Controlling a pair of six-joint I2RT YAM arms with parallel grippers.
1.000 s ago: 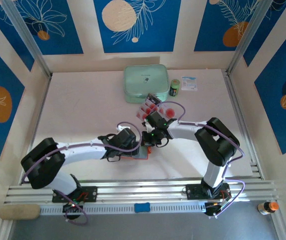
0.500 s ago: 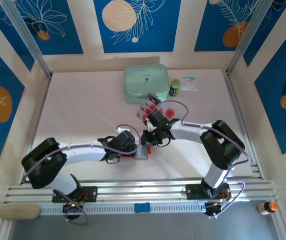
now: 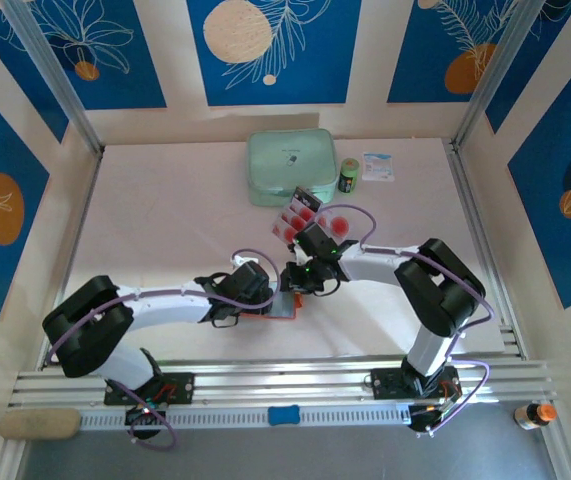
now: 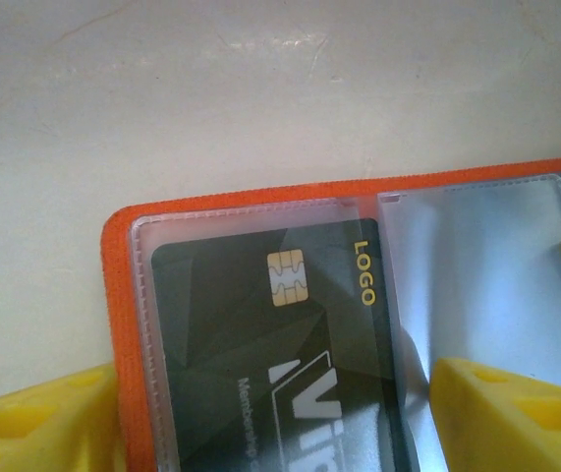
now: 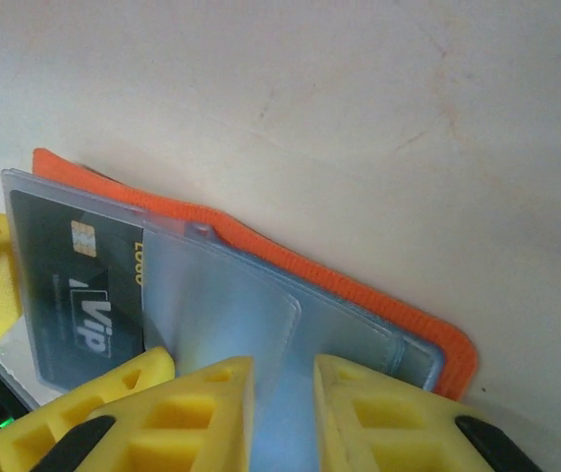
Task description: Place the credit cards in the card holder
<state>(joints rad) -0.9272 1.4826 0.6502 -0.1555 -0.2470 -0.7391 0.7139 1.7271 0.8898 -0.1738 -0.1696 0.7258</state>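
The orange-red card holder [image 4: 118, 324] lies open on the table, its clear sleeves facing up. A black card with a gold chip [image 4: 260, 334] sits in one sleeve. My left gripper [image 4: 270, 383] is open and straddles the holder, one yellow finger [image 4: 34, 423] beside its edge and the other on the sleeves. My right gripper [image 5: 282, 369] is slightly open at a lifted clear sleeve leaf [image 5: 231, 295] of the holder [image 5: 359, 295]. From above, both grippers [image 3: 258, 293] [image 3: 297, 278] meet over the holder [image 3: 277, 310]. Pink-white credit cards with red circles [image 3: 300, 213] lie just behind the right wrist.
A mint-green case [image 3: 290, 167] sits at the back, with a small green jar [image 3: 349, 176] and a white packet [image 3: 377, 166] to its right. Aluminium rails [image 3: 265, 375] run along the near edge.
The right gripper has stayed in place but its elbow has swung a little. The left gripper has barely moved.
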